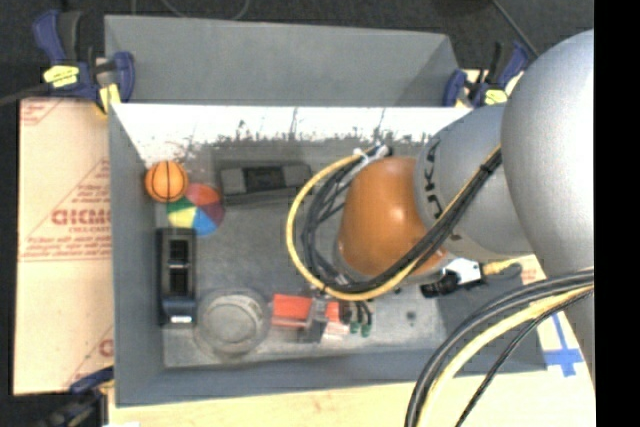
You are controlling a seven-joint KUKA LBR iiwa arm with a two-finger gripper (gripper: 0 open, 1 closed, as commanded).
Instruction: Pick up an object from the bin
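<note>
Part of my gripper (348, 317) peeks out from under the arm's orange cover, low over the bin's front middle. Right beside it on the left lies a small red-orange block (291, 311), touching or nearly touching it. A clear round lid or cup (232, 320) rests on the floor further left. Whether anything sits inside the gripper is hidden by the cover and cables.
A black oblong dispenser (177, 275) lies along the left wall. An orange ball (165, 181) and a multicoloured ball (199, 208) sit in the back left corner. A flat black rectangular thing (262, 179) lies near the back wall. The arm covers the bin's right half.
</note>
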